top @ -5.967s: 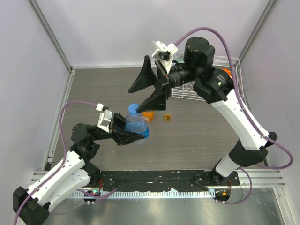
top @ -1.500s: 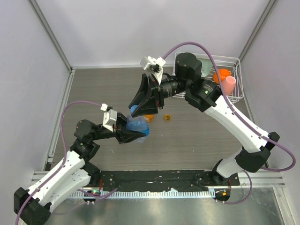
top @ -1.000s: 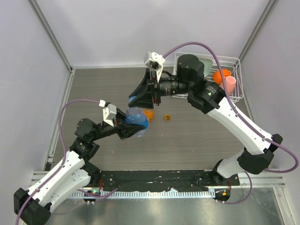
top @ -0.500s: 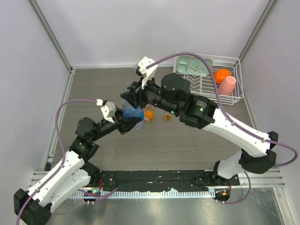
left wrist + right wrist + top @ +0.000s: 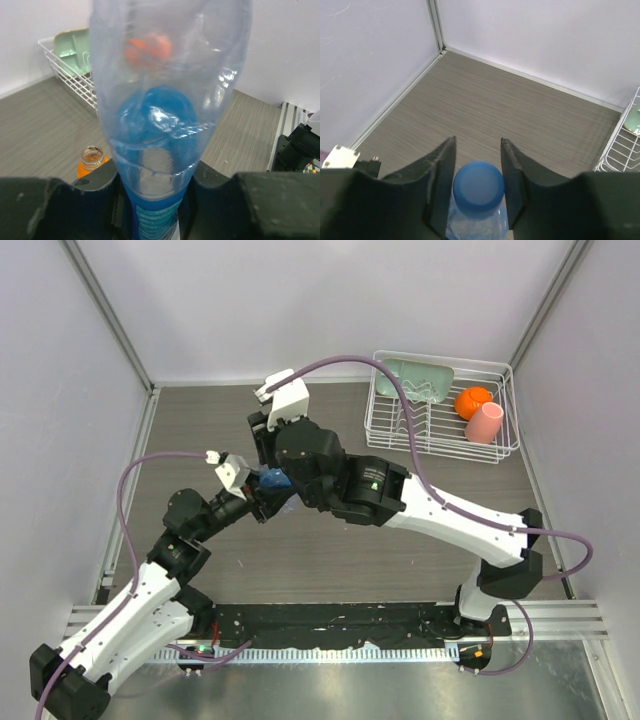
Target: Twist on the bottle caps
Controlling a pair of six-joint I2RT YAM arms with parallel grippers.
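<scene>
My left gripper (image 5: 155, 192) is shut on the lower body of the clear bottle with the blue label (image 5: 165, 75), holding it off the table. A blue cap (image 5: 478, 182) sits on this bottle's neck. My right gripper (image 5: 477, 150) is opening around the cap, one finger on each side. From above, the bottle (image 5: 272, 480) shows only as a blue patch between the left gripper (image 5: 258, 502) and the right wrist. The squat orange bottle (image 5: 91, 161) stands on the table with its neck uncovered. The orange cap is hidden under the right arm.
A white wire rack (image 5: 500, 448) stands at the back right, holding an orange ball (image 5: 472, 400), a pink cup (image 5: 486, 423) and a green plate (image 5: 415, 378). The right forearm (image 5: 440, 510) stretches across the middle of the table. Walls close in the left and back sides.
The right arm has swung left and come down over the bottle with the blue cap, covering the orange bottle and orange cap in the top view. The left gripper shifted the bottle slightly up and left.
</scene>
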